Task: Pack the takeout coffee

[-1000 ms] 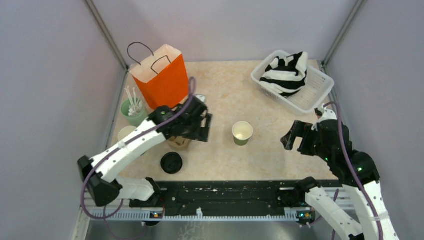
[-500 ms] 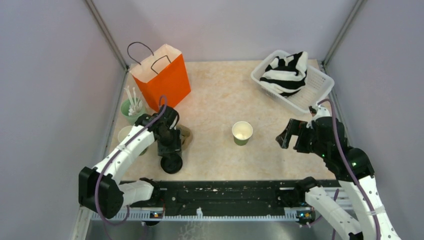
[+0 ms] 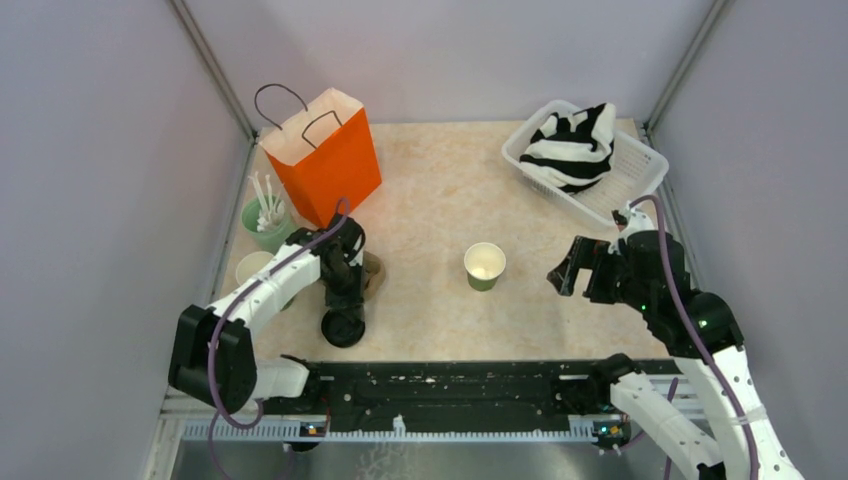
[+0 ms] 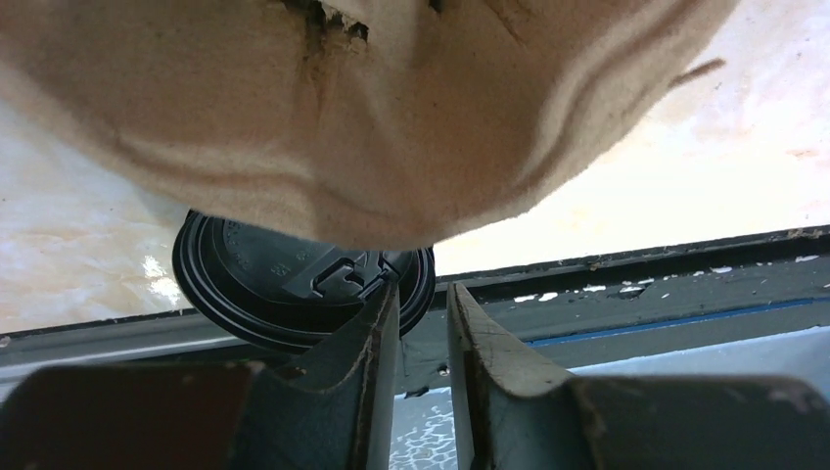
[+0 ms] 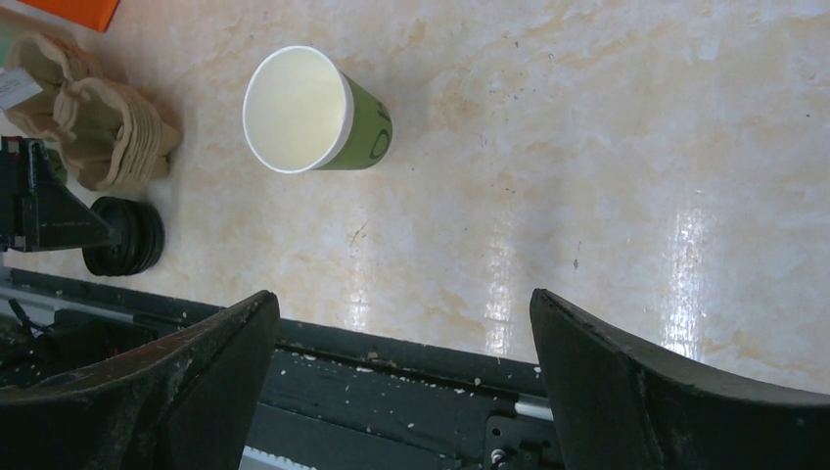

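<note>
The green cup [image 3: 485, 266] stands upright mid-worktop [image 3: 440, 190], open-topped with no lid, well apart from the orange bag [image 3: 325, 155]. The left fingers [image 4: 377, 333] sit narrowly apart astride the rim of the black lid stack [image 3: 343, 327]; a grip cannot be told. The right fingers [image 5: 626, 382] are spread wide and empty. Judged: lidding and bagging are not yet done.

I work on a glossy, beige marbled table [image 3: 450, 180], fenced on three sides by plain pale grey walls [image 3: 100, 150]; glare streaks it.
</note>
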Controlling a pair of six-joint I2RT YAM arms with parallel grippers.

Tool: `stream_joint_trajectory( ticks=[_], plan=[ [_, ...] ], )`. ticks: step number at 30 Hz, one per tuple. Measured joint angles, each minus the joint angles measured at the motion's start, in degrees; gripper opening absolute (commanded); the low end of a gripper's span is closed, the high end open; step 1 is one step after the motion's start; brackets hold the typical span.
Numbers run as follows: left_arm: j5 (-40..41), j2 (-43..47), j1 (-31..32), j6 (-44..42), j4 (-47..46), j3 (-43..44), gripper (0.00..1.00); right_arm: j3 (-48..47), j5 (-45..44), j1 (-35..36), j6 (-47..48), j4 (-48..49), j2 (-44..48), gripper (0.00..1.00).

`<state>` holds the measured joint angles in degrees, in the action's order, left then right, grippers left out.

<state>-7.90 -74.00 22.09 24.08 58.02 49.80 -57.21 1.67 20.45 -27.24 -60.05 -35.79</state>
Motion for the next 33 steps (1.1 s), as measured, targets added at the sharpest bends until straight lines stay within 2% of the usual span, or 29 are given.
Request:
stream_joint_trajectory(
  ticks=[11,22,33],
  plan=[
    [-0.7,-3.4,-0.1,-1.5,-1.1,-0.2,0.25,0.7,0.2,0.0,0.0,0.9,-0.1,0.99],
    [-1.1,-4.9,-0.2,-1.6,-1.6,-0.2,0.24,1.4,0.2,0.0,0.0,1.6,-0.3,0.99],
    [-1.5,-5.2,-0.2,-1.7,-2.0,-0.3,0.1,1.4,0.4,0.0,0.0,1.7,-0.3,0.99]
  ],
)
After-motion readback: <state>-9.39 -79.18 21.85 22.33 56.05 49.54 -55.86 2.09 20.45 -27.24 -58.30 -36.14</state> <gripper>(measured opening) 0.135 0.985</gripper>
